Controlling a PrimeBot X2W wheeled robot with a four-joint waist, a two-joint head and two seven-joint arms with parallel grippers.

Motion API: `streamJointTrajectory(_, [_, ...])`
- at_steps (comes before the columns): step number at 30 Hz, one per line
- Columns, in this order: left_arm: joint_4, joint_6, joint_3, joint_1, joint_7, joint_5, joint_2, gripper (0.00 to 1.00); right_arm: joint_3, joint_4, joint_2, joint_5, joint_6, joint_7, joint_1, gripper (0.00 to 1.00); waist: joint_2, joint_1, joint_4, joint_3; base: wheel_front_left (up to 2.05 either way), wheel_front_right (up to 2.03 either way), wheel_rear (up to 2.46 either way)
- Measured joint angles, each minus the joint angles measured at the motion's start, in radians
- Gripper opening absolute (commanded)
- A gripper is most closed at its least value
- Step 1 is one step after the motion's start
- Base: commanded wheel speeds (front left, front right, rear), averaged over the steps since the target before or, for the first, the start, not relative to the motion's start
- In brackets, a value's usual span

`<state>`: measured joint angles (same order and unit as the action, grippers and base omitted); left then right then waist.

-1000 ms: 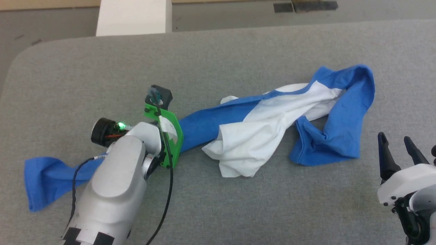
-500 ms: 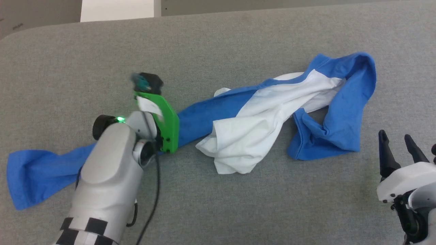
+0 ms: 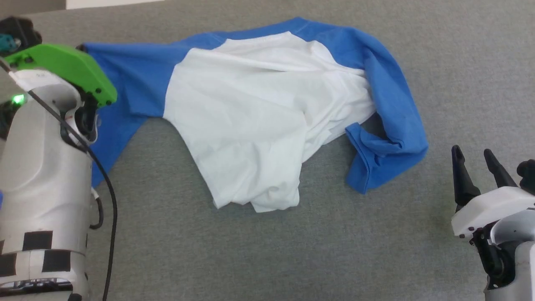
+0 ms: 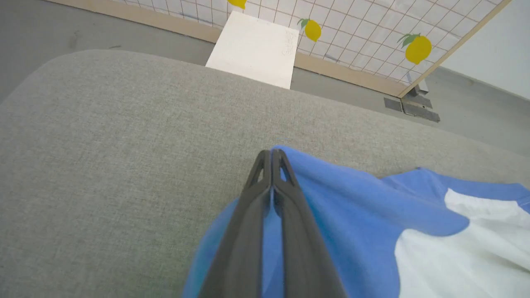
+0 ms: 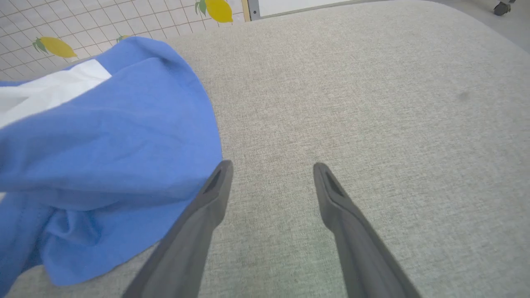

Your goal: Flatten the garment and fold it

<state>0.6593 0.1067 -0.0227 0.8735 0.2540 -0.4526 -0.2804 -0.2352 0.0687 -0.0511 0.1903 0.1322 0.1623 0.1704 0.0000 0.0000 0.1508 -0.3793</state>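
The garment (image 3: 250, 113) lies on the grey table (image 3: 292, 255), its white body partly spread and bunched at the near hem. One blue sleeve (image 3: 388, 142) is folded back on itself at the right. The other blue sleeve (image 4: 364, 215) runs left to my left gripper (image 4: 272, 155), which is shut on the garment's blue cloth. In the head view a green wrist mount (image 3: 62, 71) hides those fingers. My right gripper (image 3: 474, 156) stands open at the lower right, apart from the cloth. In the right wrist view, the right gripper (image 5: 271, 167) holds nothing and the folded sleeve (image 5: 107, 136) sits just left of it.
A white box (image 4: 254, 49) stands on the floor beyond the table's far edge, in front of a tiled screen with lemon prints (image 4: 372, 25). The table's rounded corner (image 4: 49, 66) lies far left. Bare table surface stretches right of the right gripper (image 5: 414, 103).
My left gripper has shut on the blue sleeve and drawn it leftward and away, spreading the white body out from a twisted rope. The head camera has tilted down. The right gripper has held still.
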Motion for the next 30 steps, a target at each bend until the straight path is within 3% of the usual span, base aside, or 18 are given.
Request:
streamJointTrajectory(1, [0.012,0.003,0.010,-0.005,-0.004,-0.007,0.001,0.00,-0.001,0.000,0.000,0.000,0.000,0.000,0.000,1.00,0.0000,0.0000,0.004,-0.005,0.00,0.00,0.00])
streamJointTrajectory(2, [0.019,0.004,0.015,-0.009,-0.010,-0.015,0.002,0.15,-0.002,-0.001,0.000,0.000,0.000,0.000,-0.001,1.00,0.0000,0.0000,0.006,-0.009,0.00,0.00,0.00])
streamJointTrajectory(3, [0.023,-0.001,0.020,-0.013,-0.016,-0.025,0.004,1.00,-0.004,-0.001,0.000,0.000,0.000,0.000,-0.002,1.00,0.0000,0.0000,0.007,-0.012,0.00,0.00,0.00])
streamJointTrajectory(6, [0.017,-0.025,0.042,-0.024,-0.060,-0.052,0.019,1.00,-0.007,-0.001,0.000,-0.004,0.000,0.000,-0.002,1.00,0.0000,0.0001,0.003,-0.010,0.00,0.00,0.00])
streamJointTrajectory(10, [-0.076,-0.080,0.060,-0.062,-0.213,-0.066,0.014,1.00,-0.010,-0.010,0.000,-0.014,0.000,0.001,-0.002,1.00,0.0000,0.0001,-0.006,0.016,0.00,0.00,0.00])
streamJointTrajectory(16, [-0.252,-0.113,0.026,-0.279,-0.424,-0.008,0.027,1.00,-0.012,-0.026,0.000,-0.017,0.000,0.023,-0.011,1.00,0.0000,0.0000,-0.040,0.080,0.00,0.00,0.00])
streamJointTrajectory(25, [-0.351,-0.097,-0.005,-0.524,-0.476,-0.006,0.112,1.00,-0.001,-0.051,-0.003,-0.017,0.000,0.102,-0.007,1.00,0.0000,0.0000,-0.115,0.138,0.00,0.00,0.00])
streamJointTrajectory(30, [-0.392,-0.087,-0.014,-0.546,-0.474,-0.007,0.124,1.00,0.108,-0.056,-0.053,-0.022,0.000,0.187,0.065,1.00,0.0000,0.0000,-0.130,0.133,0.00,0.00,0.00])
